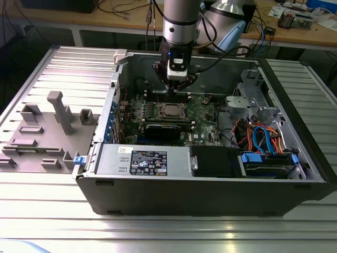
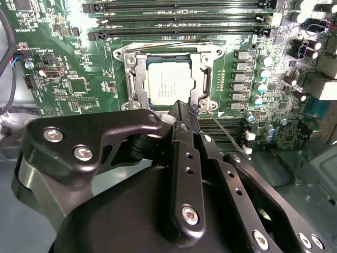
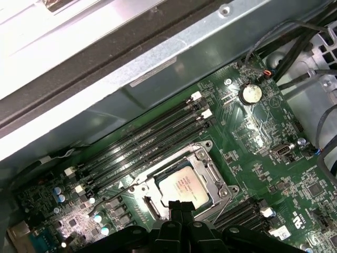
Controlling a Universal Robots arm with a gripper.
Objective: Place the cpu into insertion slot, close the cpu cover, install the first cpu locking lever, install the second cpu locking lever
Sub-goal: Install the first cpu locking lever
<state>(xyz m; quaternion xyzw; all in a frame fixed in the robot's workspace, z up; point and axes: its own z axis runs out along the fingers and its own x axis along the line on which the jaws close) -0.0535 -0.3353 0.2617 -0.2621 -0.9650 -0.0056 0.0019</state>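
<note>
Cpu fitting looks well along, and I judge the lever step to be the one in hand. The open computer case [image 1: 210, 195] lies on its side on a ribbed metal table [image 1: 158, 232]. Inside it the green board [image 1: 208, 113] faces up, and the arm [image 1: 179, 23] reaches down over it.

On the board, the slot [image 2: 120, 55] carries the cpu [image 2: 169, 81], which lies flat inside it with its grey top showing. The cover [image 2: 135, 71] is down over the chip, and its window frames that top.

One thin wire, the flat lever [image 2: 168, 46], lies along the slot's edge nearest the long memory sockets [image 2: 179, 21]. Whether it is hooked under its catch I cannot tell. The loose lever [image 2: 229, 134] juts away from a corner of the slot at a slant. Its hooked end is well clear of the frame, so I judge it unlatched.

The claw [image 2: 185, 109] hovers at that same corner, just beside the root of the loose lever. Its two fingers are together, with no gap seen and nothing visibly between them. Whether they touch the wire I cannot say.

Latching such a wire calls for catching it partway along and swinging it in toward the frame. It then has to be pressed low and tucked under its catch. The tips must not skid off the thin springy metal or strike the small parts beside the slot.
</note>
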